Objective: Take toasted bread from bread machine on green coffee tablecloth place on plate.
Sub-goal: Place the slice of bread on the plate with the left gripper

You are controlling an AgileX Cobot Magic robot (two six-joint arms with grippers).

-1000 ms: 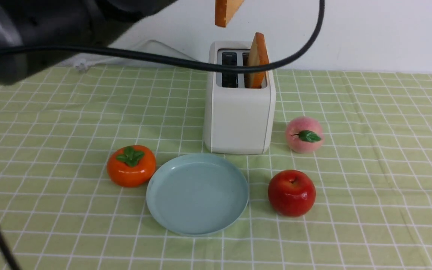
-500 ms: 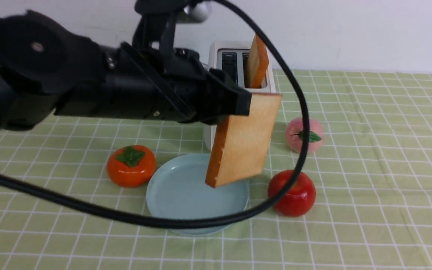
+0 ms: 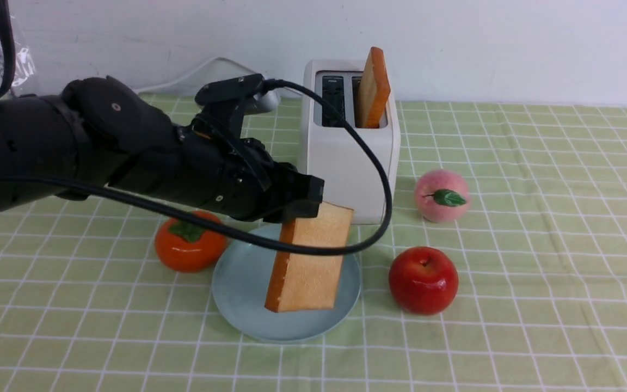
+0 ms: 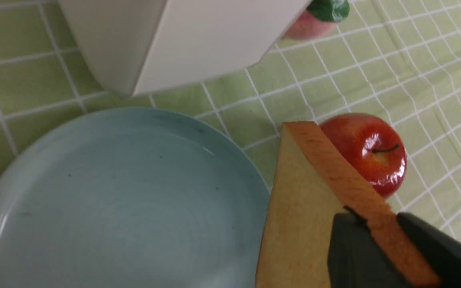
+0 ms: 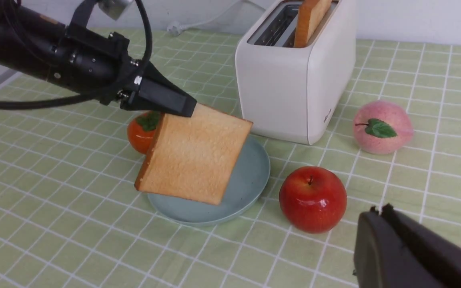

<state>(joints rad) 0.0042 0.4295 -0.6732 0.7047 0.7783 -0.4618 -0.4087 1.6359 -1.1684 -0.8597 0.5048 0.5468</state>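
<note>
a: where's the toast?

b: one slice of toast (image 3: 308, 267) hangs from the left end effector (image 3: 307, 207), which is clamped on the crust at an upper corner. in the left wrist view a black finger (image 4: 350, 252) sits on either side of the orange-brown edge. the slice is tilted, pale face forward, over the pale blue-green plate (image 3: 237, 283). its lower edge is close to the plate, but i can't tell if they touch.

a: and the other one?

b: the second slice (image 3: 373, 87) stands upright in the right-hand slot of the white toaster (image 3: 346, 174), about half of it sticking out. the slot beside it is dark.

a: any brand on the toaster?

b: just a small grey mark (image 5: 326, 116) low on one side, seen from the right wrist view. it's too small to read. nothing else has writing.

a: right arm?

b: only the right end effector (image 5: 378, 212) shows, in its own wrist view. its jaws are closed on nothing, above the tablecloth (image 3: 536, 245) and near the red apple (image 3: 423, 280).

a: what else is on the table?

b: the yellow-green cloth with white grid lines covers it, slightly creased on the right. the plate sits just in front of the toaster. an orange persimmon (image 3: 190, 247) with a green leaf top is just beside the plate's left rim, partly behind the arm. the apple is near the plate's right side, and a pink peach (image 3: 441, 195) with a green leaf is to the right of the toaster. a black cable (image 3: 368, 163) loops from the left arm across the toaster's front. a white cord (image 3: 199, 68) trails along the wall (image 3: 509, 43) behind.
</note>
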